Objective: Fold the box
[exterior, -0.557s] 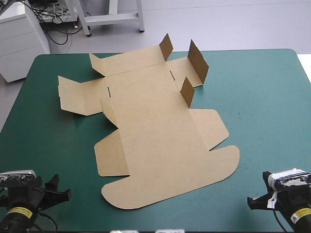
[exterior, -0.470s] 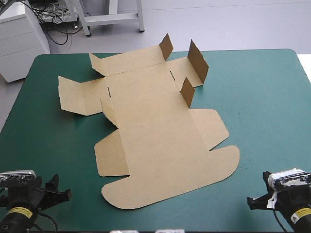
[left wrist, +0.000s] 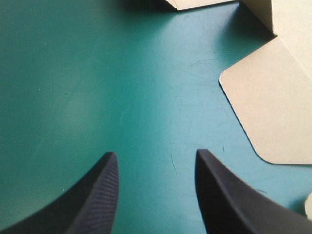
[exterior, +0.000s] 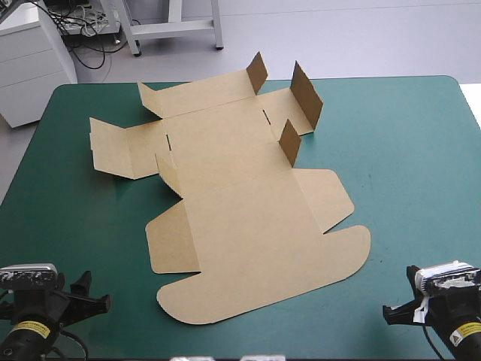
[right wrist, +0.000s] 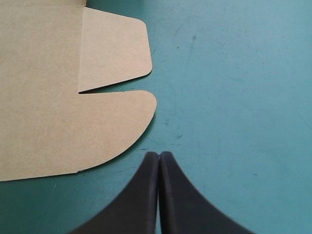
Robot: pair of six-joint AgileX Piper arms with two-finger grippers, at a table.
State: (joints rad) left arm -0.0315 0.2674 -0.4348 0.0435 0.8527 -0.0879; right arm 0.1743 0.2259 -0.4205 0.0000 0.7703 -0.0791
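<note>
The box [exterior: 240,218] lies as a cut brown sheet on the teal-green cover [exterior: 406,150], occupying the middle of the table. Its large rounded lid panel points toward 6 o'clock, the near edge. Three small flaps [exterior: 307,95] stand raised at the far end, between 12 and 1 o'clock. Flaps on the left side also stand raised at a slant; the other panels lie flat or nearly flat.

The left gripper [left wrist: 156,155] sits at the 7 o'clock corner of the table. Its black fingers stand apart, with only bare cover between them. A rounded side flap [left wrist: 273,112] of the box lies ahead of it toward 2 o'clock, clear of the fingers.

The right gripper [right wrist: 158,155] sits at the 5 o'clock corner. Its fingers are pressed together in one pointed arch, holding nothing. The rounded lid corner [right wrist: 131,117] lies just beside the tip toward 11 o'clock, not touching.
</note>
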